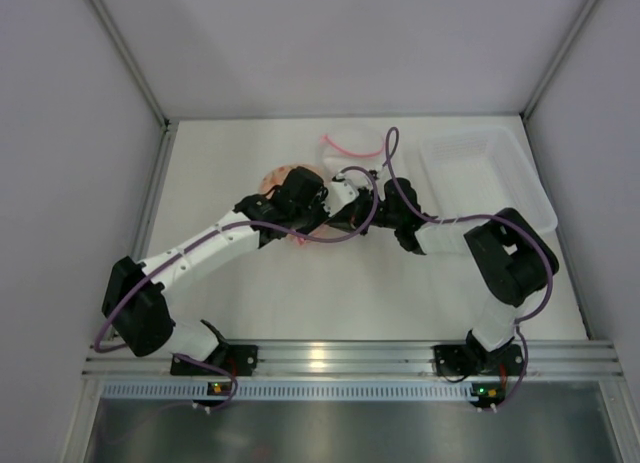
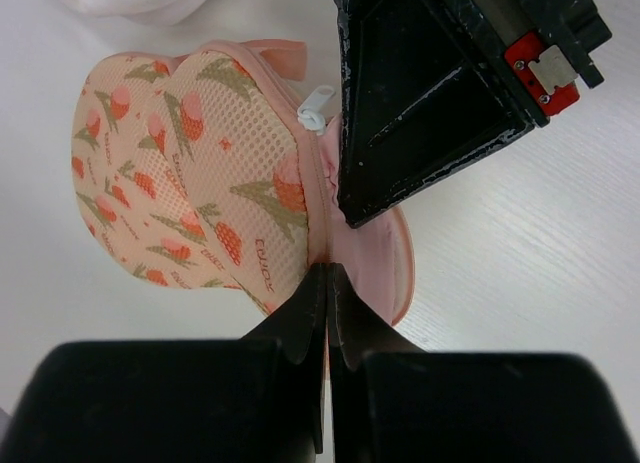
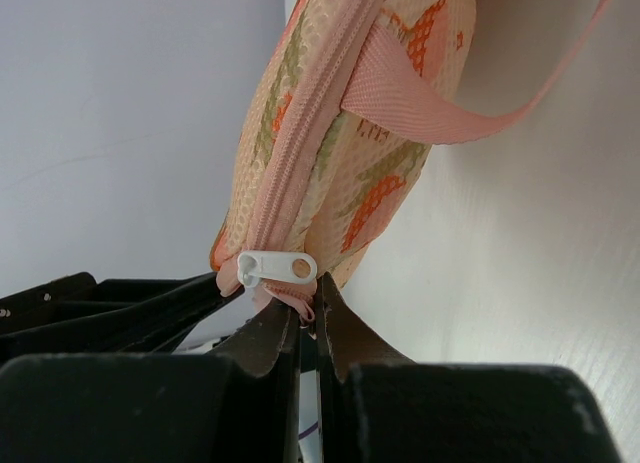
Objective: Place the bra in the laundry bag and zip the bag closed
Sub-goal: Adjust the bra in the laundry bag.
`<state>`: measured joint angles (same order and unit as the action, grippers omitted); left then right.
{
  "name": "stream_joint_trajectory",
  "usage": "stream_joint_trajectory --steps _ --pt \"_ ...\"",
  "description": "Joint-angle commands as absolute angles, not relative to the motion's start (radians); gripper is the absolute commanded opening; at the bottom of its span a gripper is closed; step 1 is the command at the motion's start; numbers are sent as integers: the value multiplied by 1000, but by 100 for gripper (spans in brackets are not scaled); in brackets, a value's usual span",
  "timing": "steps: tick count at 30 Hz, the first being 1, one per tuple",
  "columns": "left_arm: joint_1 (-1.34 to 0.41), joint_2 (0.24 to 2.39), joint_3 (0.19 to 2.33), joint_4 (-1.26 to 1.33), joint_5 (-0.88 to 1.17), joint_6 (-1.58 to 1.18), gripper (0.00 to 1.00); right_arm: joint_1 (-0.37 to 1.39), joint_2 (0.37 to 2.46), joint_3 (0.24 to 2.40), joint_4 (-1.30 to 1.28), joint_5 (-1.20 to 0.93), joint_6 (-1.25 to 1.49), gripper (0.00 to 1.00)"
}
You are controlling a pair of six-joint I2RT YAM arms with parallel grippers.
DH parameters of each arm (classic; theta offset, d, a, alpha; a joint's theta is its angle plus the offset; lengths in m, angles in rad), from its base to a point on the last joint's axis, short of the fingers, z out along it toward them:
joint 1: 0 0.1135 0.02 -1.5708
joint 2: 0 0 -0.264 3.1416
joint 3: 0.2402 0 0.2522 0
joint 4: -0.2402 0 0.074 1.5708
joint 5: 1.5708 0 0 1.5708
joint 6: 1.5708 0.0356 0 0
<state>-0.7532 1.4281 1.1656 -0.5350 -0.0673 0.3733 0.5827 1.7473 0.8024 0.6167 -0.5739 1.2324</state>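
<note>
The laundry bag (image 2: pixel 190 173) is peach with a red-orange print and is held shut above the white table. In the top view only a small part of the laundry bag (image 1: pixel 272 177) shows beside the arms. My left gripper (image 2: pixel 328 275) is shut on the bag's pink edge. My right gripper (image 3: pixel 308 311) is shut on the zipper end of the bag (image 3: pixel 340 113), just under the white zipper pull (image 3: pixel 275 268). The two grippers meet at mid-table, with the left gripper (image 1: pixel 312 205) next to the right gripper (image 1: pixel 345 215). The bra is out of view.
A white mesh pouch with a pink rim (image 1: pixel 350 146) lies just behind the grippers. A clear plastic tray (image 1: pixel 500 153) stands at the back right. The bag's pink strap (image 3: pixel 440 108) loops out to the right. Grey walls close in three sides.
</note>
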Motion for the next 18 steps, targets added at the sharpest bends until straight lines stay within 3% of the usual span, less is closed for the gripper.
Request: stream_joint_trajectory --steps 1,18 --pt "-750 1411 1207 -528 -66 376 0 595 1695 845 637 -594 1223 0" --pt "-752 1364 1212 -528 259 244 0 595 1747 879 663 -563 1275 0"
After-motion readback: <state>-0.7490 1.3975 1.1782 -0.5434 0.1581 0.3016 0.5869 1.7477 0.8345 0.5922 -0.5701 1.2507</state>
